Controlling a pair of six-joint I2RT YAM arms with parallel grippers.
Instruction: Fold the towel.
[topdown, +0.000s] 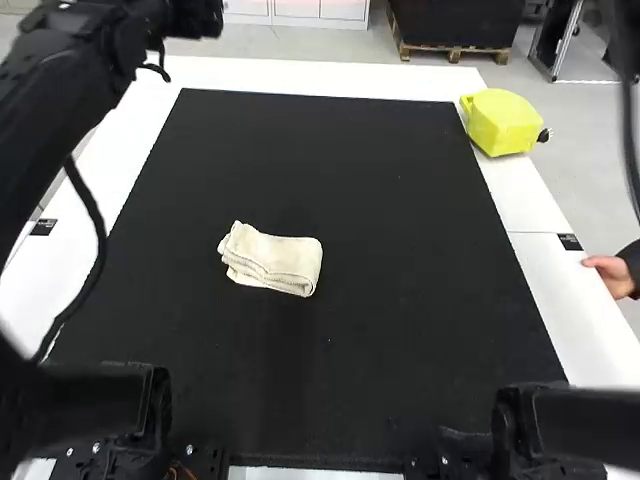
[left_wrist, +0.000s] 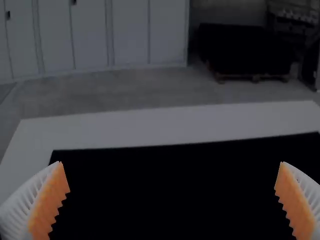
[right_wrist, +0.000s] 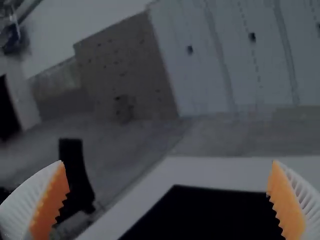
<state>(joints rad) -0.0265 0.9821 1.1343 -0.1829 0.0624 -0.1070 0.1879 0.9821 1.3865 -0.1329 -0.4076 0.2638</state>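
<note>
Here's the high view, perched above and behind, facing forward and down on the black mat (topdown: 410, 200) mid-frame. Left wrist view's nearer, looking forward across the far edge; right wrist view peers outward past a corner. Both share mat and white tabletop (topdown: 330, 78).

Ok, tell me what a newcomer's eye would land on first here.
Probably the cream towel, folded into a small layered bundle on the black mat, a little left of the middle in the high view. Next, the bright yellow object at the far right of the white table. In the wrist views, the orange pads of the open grippers stand out.
</note>
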